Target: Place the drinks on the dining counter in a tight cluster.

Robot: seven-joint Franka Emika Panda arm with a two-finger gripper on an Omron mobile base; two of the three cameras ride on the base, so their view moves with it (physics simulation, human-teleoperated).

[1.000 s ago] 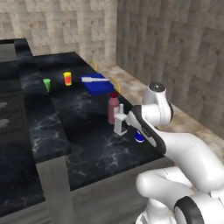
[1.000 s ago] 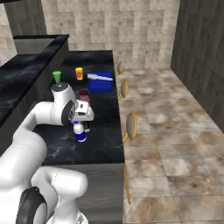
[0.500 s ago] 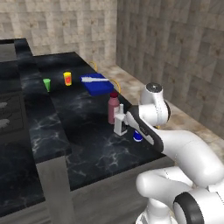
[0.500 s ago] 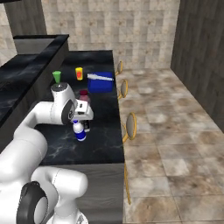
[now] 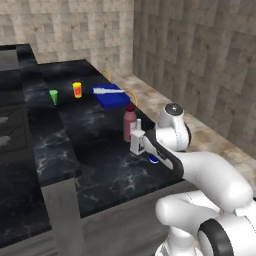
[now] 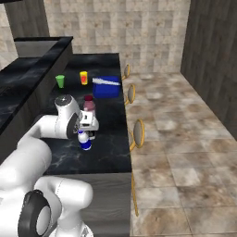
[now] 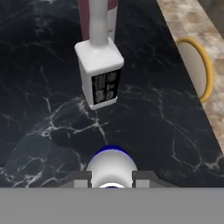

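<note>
The small white bottle with the blue label (image 7: 111, 166) stands on the black marble dining counter (image 7: 43, 109), and my gripper (image 7: 112, 179) is shut on it from above. Just beyond it is the square white bottle with the black label (image 7: 99, 74), with the tall maroon-pink bottle (image 7: 113, 13) right behind that. In the left base view the maroon bottle (image 5: 129, 123) and the square bottle (image 5: 135, 142) stand close together, while my forearm covers most of the small bottle (image 5: 153, 160). The right base view shows the small bottle (image 6: 84, 140) well in from the counter's stool-side edge, below the square bottle (image 6: 89, 121).
Farther along the counter stand a green cup (image 5: 53, 96), a yellow-orange cup (image 5: 77, 89) and a blue tray (image 5: 111, 96) with a white item on it. Yellow stools (image 6: 139, 132) line the counter's right edge. A darker stove counter (image 5: 15, 130) adjoins on the left.
</note>
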